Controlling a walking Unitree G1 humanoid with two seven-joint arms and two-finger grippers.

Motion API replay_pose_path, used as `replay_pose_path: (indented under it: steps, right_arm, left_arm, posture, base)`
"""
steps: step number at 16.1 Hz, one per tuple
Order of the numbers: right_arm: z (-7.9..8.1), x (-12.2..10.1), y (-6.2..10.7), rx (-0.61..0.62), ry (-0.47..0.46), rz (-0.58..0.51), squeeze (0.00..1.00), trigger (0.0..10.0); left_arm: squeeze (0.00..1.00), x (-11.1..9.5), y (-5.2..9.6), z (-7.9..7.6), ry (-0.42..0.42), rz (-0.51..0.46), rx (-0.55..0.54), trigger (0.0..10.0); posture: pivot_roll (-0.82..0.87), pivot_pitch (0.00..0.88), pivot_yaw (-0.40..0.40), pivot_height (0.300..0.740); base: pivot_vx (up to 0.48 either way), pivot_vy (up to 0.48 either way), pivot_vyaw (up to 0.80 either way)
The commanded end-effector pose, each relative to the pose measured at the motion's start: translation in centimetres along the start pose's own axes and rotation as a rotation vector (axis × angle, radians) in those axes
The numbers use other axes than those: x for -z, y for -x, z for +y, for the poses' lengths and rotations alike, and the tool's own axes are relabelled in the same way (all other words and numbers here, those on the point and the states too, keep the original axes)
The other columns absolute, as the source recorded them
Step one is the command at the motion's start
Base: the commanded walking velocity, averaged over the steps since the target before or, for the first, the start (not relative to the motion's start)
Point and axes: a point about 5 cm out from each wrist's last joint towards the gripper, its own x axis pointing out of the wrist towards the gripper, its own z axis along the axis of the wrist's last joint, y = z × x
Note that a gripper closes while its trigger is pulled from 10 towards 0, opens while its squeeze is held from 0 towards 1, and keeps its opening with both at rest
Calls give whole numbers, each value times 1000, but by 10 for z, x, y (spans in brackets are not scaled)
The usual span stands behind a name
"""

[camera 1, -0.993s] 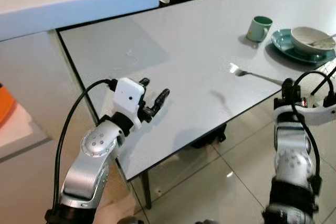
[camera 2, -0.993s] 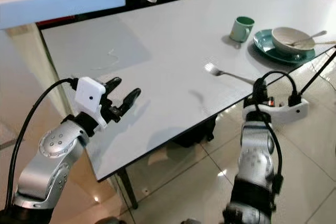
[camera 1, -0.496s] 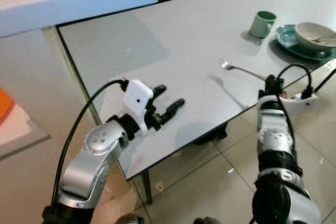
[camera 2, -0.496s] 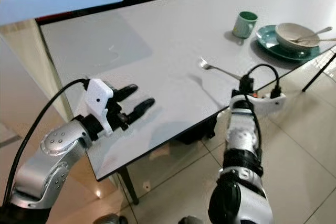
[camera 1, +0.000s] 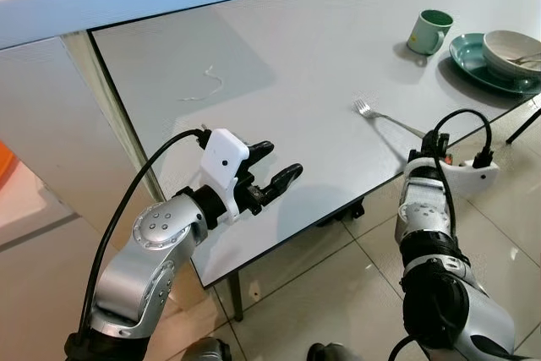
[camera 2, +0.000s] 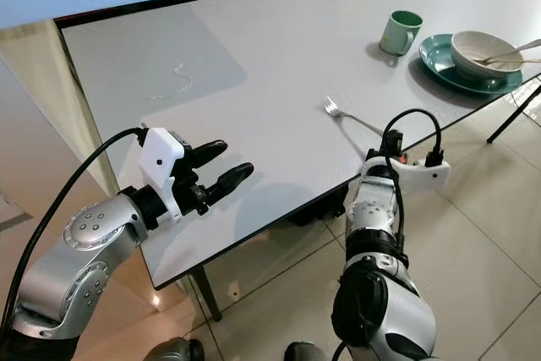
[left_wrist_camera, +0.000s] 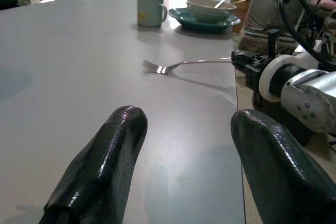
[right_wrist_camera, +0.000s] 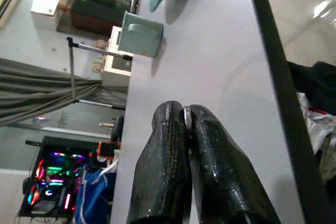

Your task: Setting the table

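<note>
Left eye view first, from our left: our left gripper (camera 1: 270, 177) hovers over the near corner of the table (camera 1: 279, 65), fingers spread wide with nothing between them. Against a second ago it has slid a little further over the tabletop, but the whole picture has shifted too, so much of that is our head moving.

Further right lies the fork (camera 1: 387, 118), tines pointing away from the edge, handle running to our right gripper (camera 1: 434, 138) at the table's rim. In the right wrist view the fingers (right_wrist_camera: 165, 161) are pressed together on a thin sliver of metal, which we take to be the fork's handle. A second ago the fork was held higher; now it is lowered toward the table and well apart from the setting, and our right arm has pulled in closer to our body.

Far right, the mug (camera 1: 428, 31) stands just beside the plate (camera 1: 473, 61), which carries the bowl (camera 1: 511, 46) with a utensil in it.

We judge the fork is in hand at the table's edge and not yet placed; it needs carrying to its spot by the plate.
</note>
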Motion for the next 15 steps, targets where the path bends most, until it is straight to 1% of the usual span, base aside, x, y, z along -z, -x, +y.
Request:
replay_pose_path:
  steps: [1,5,7,8,10,11,12,13,15]
  right_arm:
    - [3,2,-1,-7,16,-1,0,10000]
    - [2,3,-2,3,28,-8,0,10000]
    - [3,5,-3,1,38,11,0,10000]
    - [4,8,-3,4,38,27,0,10000]
    - [2,9,-3,13,25,32,0,10000]
    - [2,9,-2,14,24,31,0,10000]
    - [2,9,-2,14,17,30,400,10000]
    - [2,10,-2,17,9,29,1000,10000]
    - [2,10,-2,16,13,30,1000,10000]
  left_arm:
    - [0,-7,-1,-2,-8,-17,8,10000]
    - [0,-9,-2,0,-13,-20,8,10000]
    - [0,-11,-3,-2,-32,-27,17,10000]
    - [0,-13,-3,-3,-54,-32,26,10000]
    - [0,-13,-3,-5,-82,-28,44,10000]
    - [0,-13,-2,-5,-80,-26,43,10000]
    - [0,-13,-2,-5,-77,-27,41,10000]
    - [0,-13,-2,-5,-75,-28,41,10000]
    - [0,-12,-3,-6,-73,-28,44,10000]
  posture:
    - [114,137,-28,740]
    - [115,139,-27,740]
    - [120,135,-29,740]
    - [120,135,-29,740]
    - [120,135,-29,740]
    - [122,134,-30,740]
    - [122,134,-30,740]
    - [122,134,-30,740]
    - [122,134,-30,740]
  base:
    - [0,0,0]
    - [0,0,0]
    - [0,0,0]
    - [0,0,0]
    - [0,0,0]
    - [0,0,0]
    - [0,0,0]
    - [0,0,0]
    - [0,0,0]
